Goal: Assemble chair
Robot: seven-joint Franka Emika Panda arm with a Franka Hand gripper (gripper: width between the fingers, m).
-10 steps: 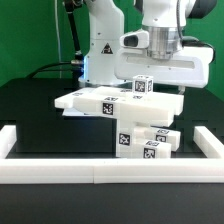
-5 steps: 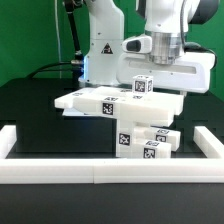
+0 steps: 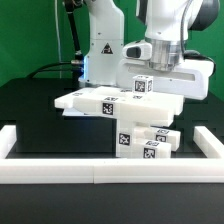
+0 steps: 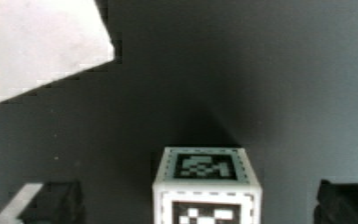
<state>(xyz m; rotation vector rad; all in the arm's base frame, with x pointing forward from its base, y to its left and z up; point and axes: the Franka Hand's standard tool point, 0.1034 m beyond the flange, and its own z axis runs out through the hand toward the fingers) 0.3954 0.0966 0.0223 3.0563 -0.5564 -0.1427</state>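
The claw (image 4: 190, 205) was held wide open and empty at a tagged block on the black table, behind the stacked chair pieces, having been lowered from its earlier position.

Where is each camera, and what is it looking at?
Exterior view: sits off the arm, low, just past the white border rail, looking across the black table at the chair pieces; the robot arm shows behind them.
Wrist view: rides on the wrist, looking down past the open gripper, its dark fingertips at the picture's edge.
Both show tagged chair pieces.
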